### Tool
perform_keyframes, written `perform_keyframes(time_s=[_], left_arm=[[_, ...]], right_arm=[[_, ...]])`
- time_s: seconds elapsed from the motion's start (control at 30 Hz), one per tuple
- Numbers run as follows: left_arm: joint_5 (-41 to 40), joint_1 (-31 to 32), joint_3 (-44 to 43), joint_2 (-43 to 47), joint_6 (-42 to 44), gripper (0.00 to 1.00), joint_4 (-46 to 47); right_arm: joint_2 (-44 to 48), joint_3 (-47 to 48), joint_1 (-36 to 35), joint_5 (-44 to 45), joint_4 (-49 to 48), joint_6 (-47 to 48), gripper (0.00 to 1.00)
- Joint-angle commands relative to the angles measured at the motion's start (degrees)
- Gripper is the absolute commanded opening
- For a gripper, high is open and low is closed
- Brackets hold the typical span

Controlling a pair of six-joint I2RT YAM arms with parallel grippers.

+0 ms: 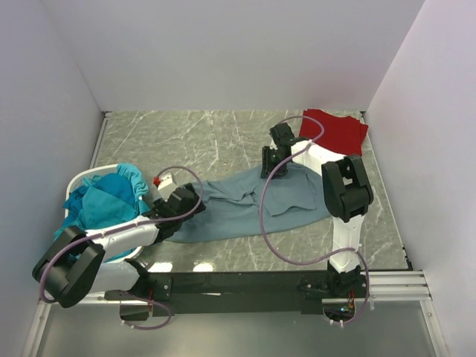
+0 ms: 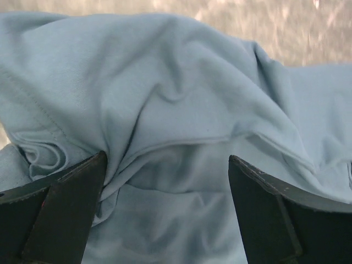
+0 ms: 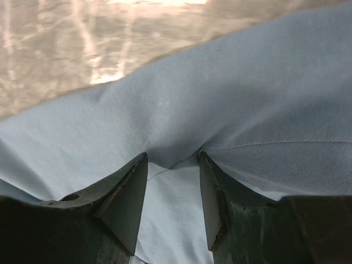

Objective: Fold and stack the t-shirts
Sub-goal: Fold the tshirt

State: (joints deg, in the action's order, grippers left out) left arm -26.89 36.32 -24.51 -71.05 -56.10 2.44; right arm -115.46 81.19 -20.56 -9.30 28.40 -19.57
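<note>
The large slate-blue t-shirt (image 1: 245,208) lies spread and rumpled across the middle of the table. My left gripper (image 1: 196,202) is at its left end, open wide, with loose folds of the blue cloth (image 2: 176,99) lying between the fingers (image 2: 166,158). My right gripper (image 1: 268,166) is at the shirt's far right part, open about halfway, fingertips pressed down into the blue cloth (image 3: 220,99), a strip of which shows between them (image 3: 173,155). A red t-shirt (image 1: 336,130) lies folded at the back right corner. Teal t-shirts (image 1: 108,197) are heaped in the basket.
The white basket (image 1: 78,179) stands at the left edge beside the left arm. The small white and red piece (image 1: 162,179) just right of it is part of my left gripper. White walls close the table on three sides. Marbled table top (image 1: 193,141) shows behind the blue shirt.
</note>
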Motion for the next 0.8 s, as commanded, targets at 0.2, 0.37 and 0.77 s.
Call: perform_keyframes(time_s=[0.2,0.37,0.77], left_arm=[[-2.1,4.2,1.9,9.2,-5.5,0.97,-10.3],[-1.9,4.6,1.0,13.4,-4.3,0.97,-12.3],[3.3,2.6,-2.8,8.9,7.5,0.96,-0.2]], right_arm=[[-5.9,10.4,-2.9,-3.7,3.7,0.3,0.50],[-8.1,16.5,-3.7,-3.8,4.3,0.4,0.50],[10.7,6.0,-4.2,-1.5,-3.3,0.4,0.51]])
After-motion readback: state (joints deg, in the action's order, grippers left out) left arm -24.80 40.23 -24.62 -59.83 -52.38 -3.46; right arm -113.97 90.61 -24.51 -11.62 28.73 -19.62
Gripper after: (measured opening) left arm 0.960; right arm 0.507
